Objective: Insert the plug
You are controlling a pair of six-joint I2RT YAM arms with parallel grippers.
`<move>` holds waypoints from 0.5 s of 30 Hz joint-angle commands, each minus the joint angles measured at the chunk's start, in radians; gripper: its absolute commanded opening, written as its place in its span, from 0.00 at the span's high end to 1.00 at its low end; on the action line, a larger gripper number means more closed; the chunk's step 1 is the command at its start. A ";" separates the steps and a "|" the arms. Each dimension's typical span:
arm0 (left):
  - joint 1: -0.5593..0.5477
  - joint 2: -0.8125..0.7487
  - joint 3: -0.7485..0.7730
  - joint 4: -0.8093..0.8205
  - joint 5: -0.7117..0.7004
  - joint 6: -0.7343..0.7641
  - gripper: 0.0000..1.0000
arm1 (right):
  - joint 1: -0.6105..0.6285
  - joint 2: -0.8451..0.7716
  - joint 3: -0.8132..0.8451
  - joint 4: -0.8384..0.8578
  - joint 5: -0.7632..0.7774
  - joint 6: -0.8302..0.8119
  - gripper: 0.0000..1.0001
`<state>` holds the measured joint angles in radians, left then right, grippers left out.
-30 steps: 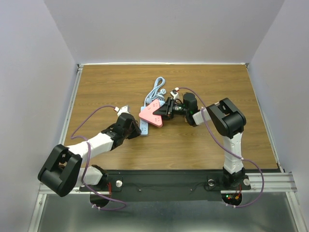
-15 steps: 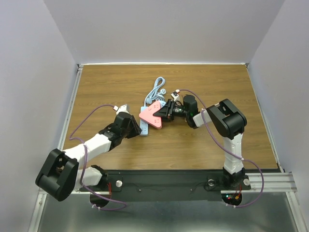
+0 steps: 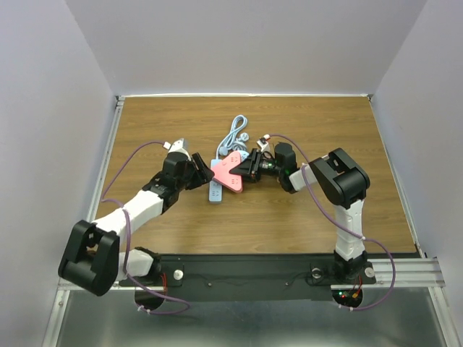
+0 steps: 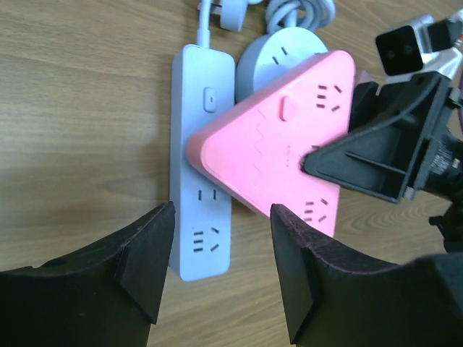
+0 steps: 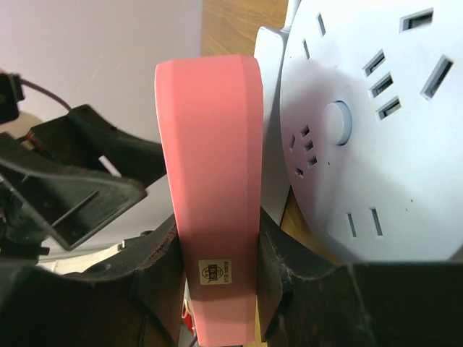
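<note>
A pink triangular power strip [image 3: 227, 174] lies partly on a long pale blue power strip [image 3: 215, 189], lifted at its right corner. My right gripper [image 3: 251, 167] is shut on that pink strip's edge [image 5: 212, 181], one finger [image 5: 278, 285] on each flat face. A round pale blue socket block [image 4: 278, 49] sits behind the pink strip [image 4: 278, 152]. The white plug [image 4: 224, 11] and its coiled cable [image 3: 235, 131] lie beyond it. My left gripper [image 4: 221, 271] hangs open over the long strip's near end [image 4: 202, 238], holding nothing.
The wooden table [image 3: 325, 210] is walled on three sides by pale panels. Metal rails run along its left edge [image 3: 105, 155] and front. In the left wrist view the right gripper's black body [image 4: 383, 155] sits just right of the pink strip.
My left gripper has opened and risen. The right gripper has kept its hold on the pink strip, shifting slightly.
</note>
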<state>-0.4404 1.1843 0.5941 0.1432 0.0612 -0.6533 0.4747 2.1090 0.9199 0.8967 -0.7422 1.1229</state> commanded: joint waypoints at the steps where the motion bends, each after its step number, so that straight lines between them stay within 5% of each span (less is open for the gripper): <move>1: 0.025 0.089 0.055 0.081 0.045 0.034 0.34 | -0.007 0.069 -0.052 -0.236 0.104 -0.084 1.00; 15: 0.031 0.222 0.062 0.136 0.054 0.047 0.37 | -0.008 0.098 -0.013 -0.236 0.126 -0.058 1.00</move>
<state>-0.4160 1.3960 0.6430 0.2337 0.1162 -0.6250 0.4728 2.1197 0.9302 0.8959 -0.7460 1.1408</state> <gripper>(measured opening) 0.641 0.412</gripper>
